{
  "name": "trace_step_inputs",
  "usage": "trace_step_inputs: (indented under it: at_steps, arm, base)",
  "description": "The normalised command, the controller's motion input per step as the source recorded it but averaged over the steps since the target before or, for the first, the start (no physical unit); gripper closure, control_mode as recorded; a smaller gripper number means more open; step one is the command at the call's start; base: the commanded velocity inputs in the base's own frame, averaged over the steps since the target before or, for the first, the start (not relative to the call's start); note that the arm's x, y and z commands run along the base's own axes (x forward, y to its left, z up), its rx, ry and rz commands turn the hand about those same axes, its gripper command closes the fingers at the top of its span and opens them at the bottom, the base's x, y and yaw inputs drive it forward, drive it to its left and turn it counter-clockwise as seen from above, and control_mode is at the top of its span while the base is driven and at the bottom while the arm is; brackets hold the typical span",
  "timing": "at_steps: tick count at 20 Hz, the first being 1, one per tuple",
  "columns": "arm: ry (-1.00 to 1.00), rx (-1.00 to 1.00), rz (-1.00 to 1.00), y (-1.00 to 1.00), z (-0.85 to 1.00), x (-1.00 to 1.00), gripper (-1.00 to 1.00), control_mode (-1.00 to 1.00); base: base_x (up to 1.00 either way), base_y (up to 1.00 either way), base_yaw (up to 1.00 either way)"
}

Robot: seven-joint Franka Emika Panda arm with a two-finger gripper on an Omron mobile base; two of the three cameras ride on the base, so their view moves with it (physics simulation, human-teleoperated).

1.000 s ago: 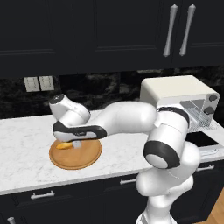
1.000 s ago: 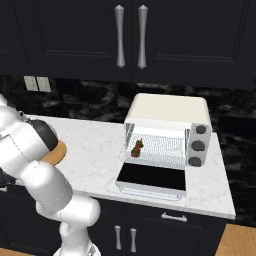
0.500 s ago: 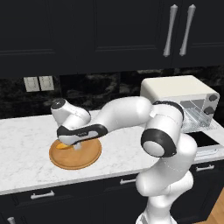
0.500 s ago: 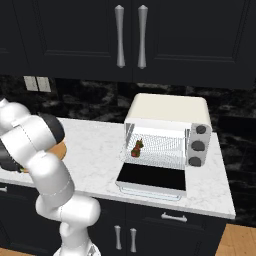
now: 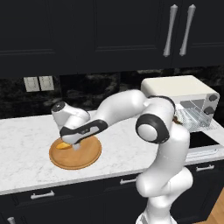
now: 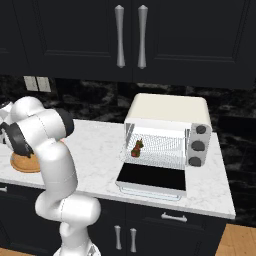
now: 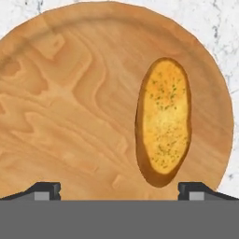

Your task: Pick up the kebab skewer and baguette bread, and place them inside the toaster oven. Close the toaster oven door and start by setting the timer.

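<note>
Hovering low over a round wooden board on the white marble counter, the robot's hand had its two dark fingertips spread wide apart, holding nothing. In the hand view the baguette bread lay flat on the board's right half, a golden oblong running lengthwise away from the camera, its near end just inside the right fingertip. The bread was not centred between the fingertips; most of the gap stood over bare wood.

Far to the arm's right, the toaster oven sat with the toaster oven door folded down flat, and the kebab skewer already rested on the wire rack inside.

The likely trouble: if the hand dropped straight down from there, the right fingertip might land on the loaf's edge and crush or flick it instead of straddling it. A closing pinch could also slide the smooth bread across the board rather than trap it. Shifting sideways until the loaf sat midway between the fingertips would seem wise first.
</note>
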Motion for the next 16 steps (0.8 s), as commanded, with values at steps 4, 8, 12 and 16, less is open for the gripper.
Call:
trace_step_inputs:
  at_steps: [4,8,12,16]
  arm:
    - [0.0,0.0,0.0,0.12,-0.22,0.21,-1.0,-1.0]
    - [0.0,0.0,0.0,0.08,-0.14,0.24,-1.0,-1.0]
    - [0.0,0.0,0.0,0.09,-0.19,0.27,-1.0,-1.0]
    - [0.0,0.0,0.0,0.01,-0.21,0.25,-1.0,-1.0]
  base:
    - [0.0,0.0,0.0]
    - [0.0,0.0,0.0]
    - [0.0,0.0,0.0]
    - [0.0,0.0,0.0]
